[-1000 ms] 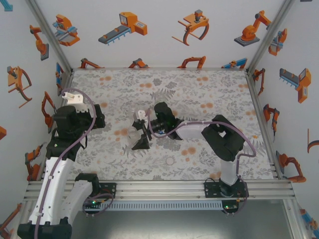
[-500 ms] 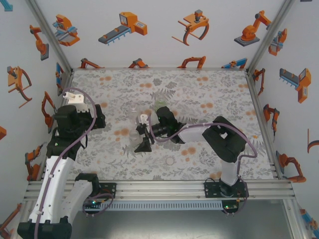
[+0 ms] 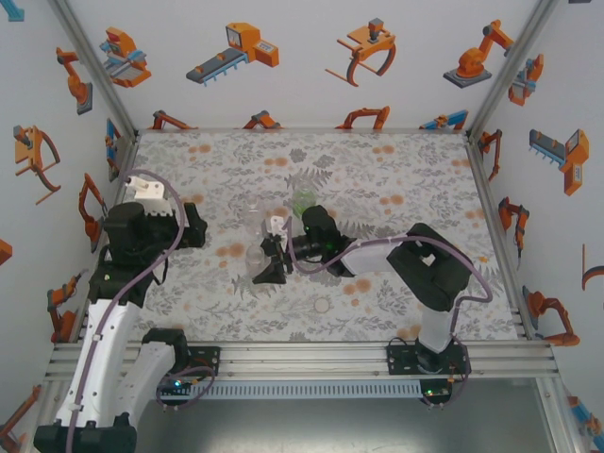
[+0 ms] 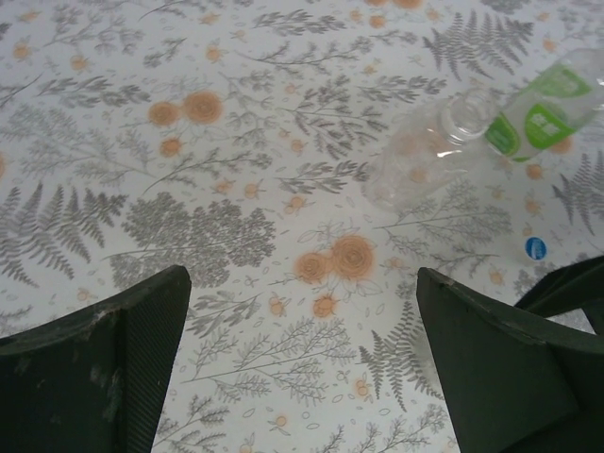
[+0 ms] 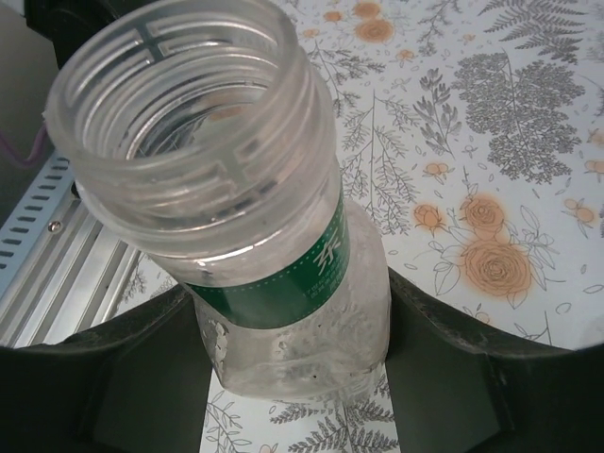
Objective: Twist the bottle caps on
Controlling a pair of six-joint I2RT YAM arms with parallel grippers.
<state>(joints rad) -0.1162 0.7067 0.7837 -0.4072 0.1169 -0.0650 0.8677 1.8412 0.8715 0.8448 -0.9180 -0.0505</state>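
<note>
Colourless plastic with a green band below its threaded neck: the uncapped bottle (image 5: 247,212) sits between the two pads of the right gripper (image 5: 291,293). The jaws are a little over half open, one pad against each side of the bottle's body. Its mouth is open, with no cap on it. From the top camera this grip is a little left of the middle of the counter (image 3: 396,170), well clear of every edge.

The left gripper (image 4: 302,283) hangs over bare floral cloth toward the left edge. Its jaws stand wide apart and hold nothing.

Through the left wrist camera a second colourless bottle (image 4: 420,160) shows, its mouth also open. A green-tinted bottle (image 4: 547,104) with a green label is just beside that mouth. Whether these two stand or lie I cannot tell. From above, both are on the far-edge side of the held bottle. A blue cap (image 4: 535,248) lies flat on the cloth near them, apart from both bottles.
</note>
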